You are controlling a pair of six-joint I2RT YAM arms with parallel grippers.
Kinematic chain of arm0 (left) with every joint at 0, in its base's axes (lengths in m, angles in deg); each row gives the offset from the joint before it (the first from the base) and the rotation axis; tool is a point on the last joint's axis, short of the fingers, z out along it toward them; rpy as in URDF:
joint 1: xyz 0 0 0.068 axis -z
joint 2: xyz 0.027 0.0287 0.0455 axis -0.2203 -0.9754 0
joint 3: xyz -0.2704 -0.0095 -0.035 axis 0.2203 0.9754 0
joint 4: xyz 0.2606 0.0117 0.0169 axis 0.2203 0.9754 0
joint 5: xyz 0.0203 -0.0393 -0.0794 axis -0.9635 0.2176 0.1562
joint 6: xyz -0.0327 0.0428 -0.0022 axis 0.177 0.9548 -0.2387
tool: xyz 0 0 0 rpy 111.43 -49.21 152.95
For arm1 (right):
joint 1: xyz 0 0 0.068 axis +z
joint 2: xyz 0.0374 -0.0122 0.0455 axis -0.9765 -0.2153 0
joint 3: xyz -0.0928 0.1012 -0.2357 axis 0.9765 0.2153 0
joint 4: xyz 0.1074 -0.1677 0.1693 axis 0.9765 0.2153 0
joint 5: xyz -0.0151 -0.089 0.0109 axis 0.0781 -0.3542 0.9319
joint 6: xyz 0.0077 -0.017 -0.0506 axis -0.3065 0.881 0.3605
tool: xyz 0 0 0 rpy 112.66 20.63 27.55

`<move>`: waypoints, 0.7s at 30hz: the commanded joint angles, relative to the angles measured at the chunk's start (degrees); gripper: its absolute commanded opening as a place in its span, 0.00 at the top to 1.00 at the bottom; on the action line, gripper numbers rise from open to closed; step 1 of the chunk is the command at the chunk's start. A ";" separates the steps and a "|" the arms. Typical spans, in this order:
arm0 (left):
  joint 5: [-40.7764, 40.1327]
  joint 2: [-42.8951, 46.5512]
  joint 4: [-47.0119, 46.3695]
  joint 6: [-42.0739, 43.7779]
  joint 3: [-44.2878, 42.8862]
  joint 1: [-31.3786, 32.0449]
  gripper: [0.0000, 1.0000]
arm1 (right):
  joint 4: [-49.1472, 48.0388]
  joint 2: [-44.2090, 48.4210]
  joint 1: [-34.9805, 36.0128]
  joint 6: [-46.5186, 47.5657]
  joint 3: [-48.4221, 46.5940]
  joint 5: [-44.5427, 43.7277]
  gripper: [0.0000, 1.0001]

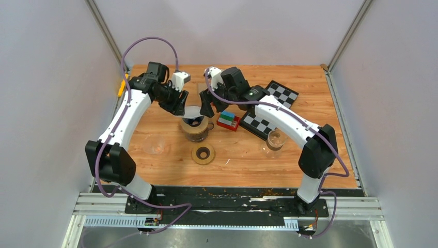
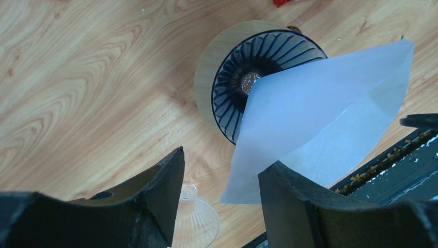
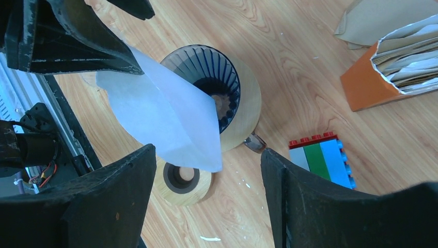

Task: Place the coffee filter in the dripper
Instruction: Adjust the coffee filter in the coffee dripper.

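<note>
1. The paper filter (image 2: 320, 103) is a white folded cone lying tilted across the dripper (image 2: 227, 88). Its point is over the middle of the ribbed glass bowl, and its wide curved edge sticks out past the rim. It is not seated flat in the bowl.
2. The left gripper (image 2: 223, 161) is released, with its jaws standing well apart. The filter leans against one finger (image 2: 284, 196) only, and a corner of the paper pokes into the gap. Nothing is pinched between the fingers.
3. The right gripper (image 3: 207, 152) is also released, its jaws spread wide. It hangs just above the dripper on the opposite side from the left gripper. The lower corner of the filter shows between its fingers, but I cannot tell that either one touches the paper.
4. From above, both grippers meet over the dripper near the middle of the wooden table (image 1: 310, 93), with the filter between them.
5. A wooden ring (image 1: 203, 154) with a dark hole lies just in front of the dripper.
6. A coloured toy brick (image 3: 323, 160) sits just beside the dripper on the robot's right, next to a checkerboard (image 1: 268, 108).
7. An orange box (image 3: 361, 82) of papers stands further back.
8. One clear glass (image 1: 156, 145) stands on the left of the table and a second glass (image 1: 276, 138) on the right
</note>
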 commanded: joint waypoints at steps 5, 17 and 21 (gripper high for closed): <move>1.44 4.19 -3.45 -2.51 3.19 -0.94 0.38 | 0.89 -3.20 0.78 -1.02 -5.40 -0.78 0.30; 2.35 5.28 -6.46 -4.53 5.44 -1.31 0.37 | 2.43 -6.56 0.87 -0.94 -8.27 -2.18 0.34; 1.96 4.59 -6.66 -4.74 4.89 -1.32 0.37 | 2.51 -7.03 0.86 -0.78 -8.36 -2.60 0.35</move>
